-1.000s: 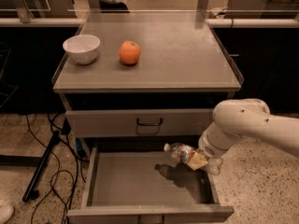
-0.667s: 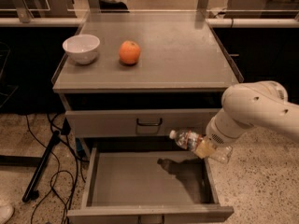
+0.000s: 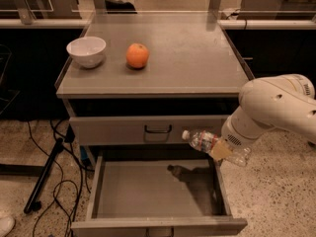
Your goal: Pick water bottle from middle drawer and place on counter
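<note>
Camera view: claw (image 3: 223, 151) carries the water bottle (image 3: 203, 141) up out of the middle drawer (image 3: 143, 196).
The claw is clamped across the bottle's body, which lies nearly level with its white cap pointing left. It hangs at the right of the scene, in front of the closed upper drawer front (image 3: 118, 130) and over the open drawer's right side. A second ago the bottle was held about level with the drawer's rim by the right wall. It has since risen above the walls, and only its shadow falls on the bare drawer floor. The pick therefore looks done. What remains is a further lift, because the bottle is below the surface (image 3: 187, 58), then a carry back over the edge. The right half looks the safer spot, as the orange (image 3: 137, 56) and white bowl (image 3: 86, 51) sit on the far left.
</note>
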